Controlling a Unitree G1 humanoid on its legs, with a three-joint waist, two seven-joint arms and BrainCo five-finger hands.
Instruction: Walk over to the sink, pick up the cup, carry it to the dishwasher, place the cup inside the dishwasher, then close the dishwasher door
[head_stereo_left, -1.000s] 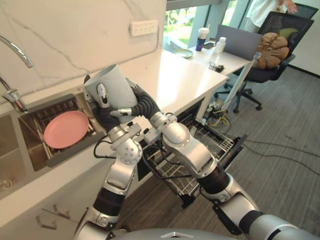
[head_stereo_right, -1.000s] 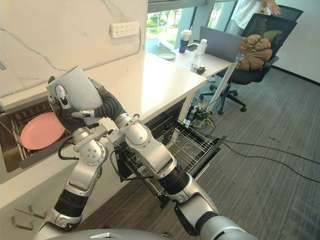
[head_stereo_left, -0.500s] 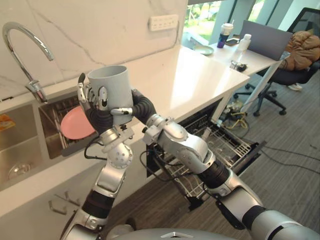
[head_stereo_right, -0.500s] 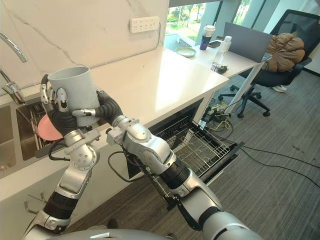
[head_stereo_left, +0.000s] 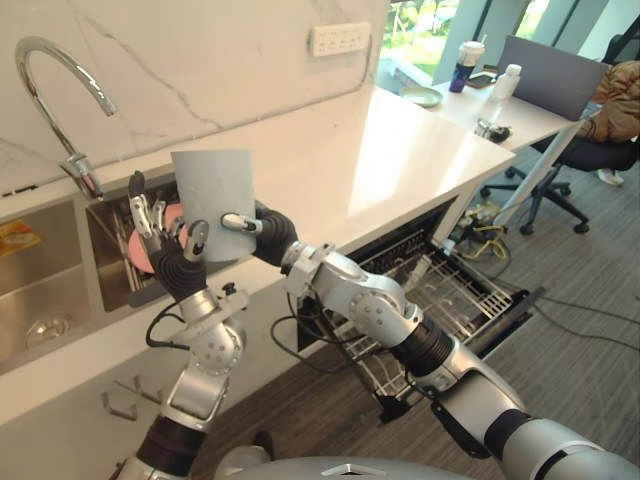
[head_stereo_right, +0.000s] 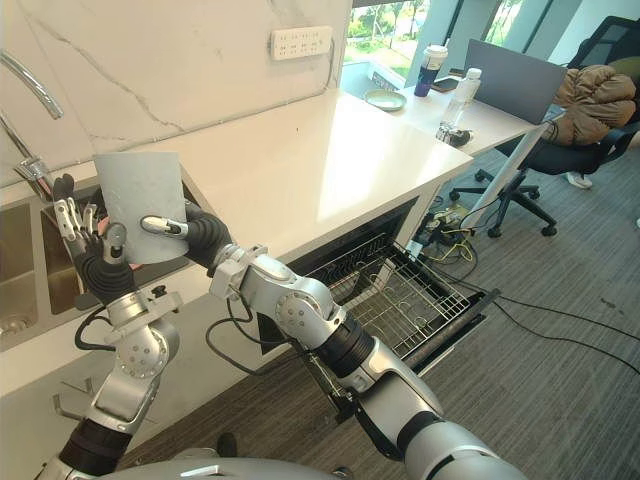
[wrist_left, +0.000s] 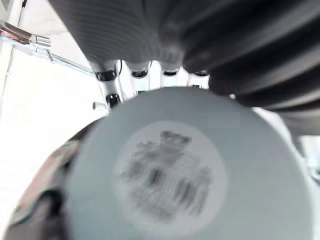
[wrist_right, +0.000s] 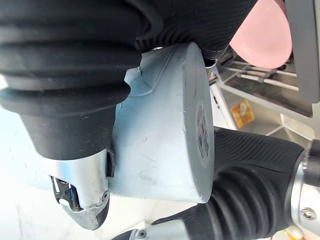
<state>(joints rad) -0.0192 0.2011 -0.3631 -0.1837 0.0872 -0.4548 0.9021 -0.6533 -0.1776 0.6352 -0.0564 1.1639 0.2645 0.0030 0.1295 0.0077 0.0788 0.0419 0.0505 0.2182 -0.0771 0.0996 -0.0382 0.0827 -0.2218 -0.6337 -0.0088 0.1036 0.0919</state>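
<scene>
Cup (head_stereo_left: 212, 195) upright between fingers: your right hand (head_stereo_left: 258, 228) wraps its side for carrying; left hand (head_stereo_left: 170, 256) fingers wide, likely bracing base.

Head stereo pair looking down over counter (head_stereo_left: 400, 150), wrist cameras close-up (both on cup (wrist_left: 170, 175))

the cup (head_stereo_left: 213, 195) is plain pale grey, narrowing toward its base, upright in the air just beside the sink (head_stereo_left: 45, 300), with my right hand (head_stereo_left: 262, 228) curled round it. the dishwasher (head_stereo_left: 470, 300) stands open, its wire rack (head_stereo_right: 395, 300) drawn out.
</scene>
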